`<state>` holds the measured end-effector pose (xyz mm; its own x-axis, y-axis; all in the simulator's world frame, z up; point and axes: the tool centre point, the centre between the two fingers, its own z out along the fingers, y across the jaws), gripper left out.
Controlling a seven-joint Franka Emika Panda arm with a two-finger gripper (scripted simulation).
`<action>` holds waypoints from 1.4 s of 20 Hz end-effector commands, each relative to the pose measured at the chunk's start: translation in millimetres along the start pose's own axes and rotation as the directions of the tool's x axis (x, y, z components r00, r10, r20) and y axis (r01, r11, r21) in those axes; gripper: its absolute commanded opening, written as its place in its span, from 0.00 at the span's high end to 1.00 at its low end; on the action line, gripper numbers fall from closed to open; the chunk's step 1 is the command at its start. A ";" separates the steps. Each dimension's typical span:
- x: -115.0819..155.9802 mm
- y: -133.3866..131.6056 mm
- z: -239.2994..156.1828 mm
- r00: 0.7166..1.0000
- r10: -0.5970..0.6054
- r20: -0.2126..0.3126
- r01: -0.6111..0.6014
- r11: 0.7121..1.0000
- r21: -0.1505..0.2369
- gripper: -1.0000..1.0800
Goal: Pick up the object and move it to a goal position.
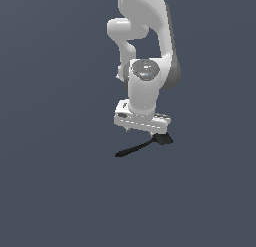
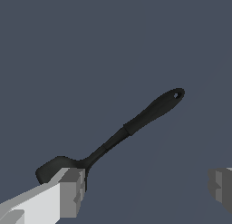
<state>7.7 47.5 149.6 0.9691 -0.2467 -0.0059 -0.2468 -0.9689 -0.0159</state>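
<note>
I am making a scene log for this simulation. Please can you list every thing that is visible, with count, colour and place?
spatula: one, black, lying on the ground below the pincer; its flat head is beside one finger, its handle points away toward the exterior view's left.
ground: one, plain dark grey-blue, filling both views.
robot arm: one, white, coming down from the top of the exterior view.
pincer: one, white with grey fingers, open, low over the spatula's head end; the handle is not between the fingers.
</note>
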 end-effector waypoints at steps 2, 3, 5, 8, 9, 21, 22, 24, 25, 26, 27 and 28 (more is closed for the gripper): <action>-0.7 -4.4 8.9 0.996 0.090 0.001 -0.090 0.996 0.000 0.04; -0.9 -5.7 11.4 0.993 0.115 0.001 -0.115 0.993 0.001 0.04; -1.3 -8.1 16.4 0.986 0.166 0.002 -0.166 0.986 0.000 0.04; -2.0 -11.6 23.9 0.970 0.241 0.002 -0.241 0.970 0.000 0.04; -2.2 -12.7 26.4 0.964 0.266 0.002 -0.266 0.964 0.000 0.04; -5.8 -25.5 56.1 0.838 0.545 -0.003 -0.545 0.838 -0.005 0.04; -6.1 -26.4 58.5 0.824 0.567 -0.004 -0.567 0.824 -0.005 0.04; -6.8 -28.3 63.2 0.795 0.607 -0.006 -0.607 0.795 -0.005 0.04; -7.1 -29.1 65.4 0.781 0.625 -0.007 -0.625 0.781 -0.006 0.04; -7.4 -29.9 67.4 0.767 0.641 -0.007 -0.642 0.767 -0.006 0.04; -7.7 -30.6 69.3 0.754 0.657 -0.008 -0.657 0.754 -0.006 0.04; -8.0 -31.3 71.1 0.741 0.671 -0.009 -0.671 0.741 -0.006 0.04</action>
<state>7.6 79.9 81.8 0.5799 -0.8147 -0.0072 -0.8147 -0.5799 -0.0022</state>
